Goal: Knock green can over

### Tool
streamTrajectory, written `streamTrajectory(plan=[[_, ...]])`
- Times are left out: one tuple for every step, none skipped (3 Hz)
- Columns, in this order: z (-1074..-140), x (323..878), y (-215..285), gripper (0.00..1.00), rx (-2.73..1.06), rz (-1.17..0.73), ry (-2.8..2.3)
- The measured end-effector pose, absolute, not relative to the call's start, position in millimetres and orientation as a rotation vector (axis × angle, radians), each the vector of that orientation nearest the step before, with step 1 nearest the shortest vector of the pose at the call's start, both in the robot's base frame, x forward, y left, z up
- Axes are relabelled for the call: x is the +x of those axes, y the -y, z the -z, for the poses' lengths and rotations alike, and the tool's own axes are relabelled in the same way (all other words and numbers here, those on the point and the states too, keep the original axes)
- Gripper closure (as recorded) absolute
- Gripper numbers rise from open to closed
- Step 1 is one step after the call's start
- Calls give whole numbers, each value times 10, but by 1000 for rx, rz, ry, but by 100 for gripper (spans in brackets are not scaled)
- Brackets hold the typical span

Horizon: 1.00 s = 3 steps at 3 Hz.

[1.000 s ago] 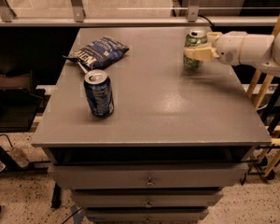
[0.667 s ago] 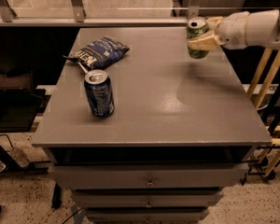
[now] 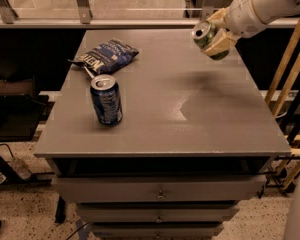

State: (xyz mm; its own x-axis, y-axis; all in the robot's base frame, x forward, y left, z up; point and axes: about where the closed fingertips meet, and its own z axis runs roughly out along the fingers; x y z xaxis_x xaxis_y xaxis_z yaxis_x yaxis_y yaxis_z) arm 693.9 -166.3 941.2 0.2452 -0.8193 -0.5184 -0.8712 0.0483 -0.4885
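Note:
The green can (image 3: 208, 36) has a silver top and is held in the air above the far right part of the grey table (image 3: 165, 129), tilted with its top leaning toward the left. My gripper (image 3: 217, 35) comes in from the upper right and is shut on the can, with pale fingers (image 3: 221, 43) on either side of it. The can casts a dark shadow on the tabletop below it.
A blue can (image 3: 106, 99) stands upright on the left part of the table. A dark blue chip bag (image 3: 107, 55) lies at the far left. Drawers sit below the tabletop. Wooden posts (image 3: 290, 64) stand to the right.
The green can stood on the table with my gripper around it. It has since been lifted off the surface, carried higher and tilted over.

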Motion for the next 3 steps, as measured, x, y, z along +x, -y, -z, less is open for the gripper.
streamTrajectory(plan=[[-9247, 6670, 1578, 100, -2076, 48, -1560], [-9032, 6449, 1569, 100, -2337, 92, -1561], [-8859, 6300, 1572, 100, -2506, 67, -1555]])
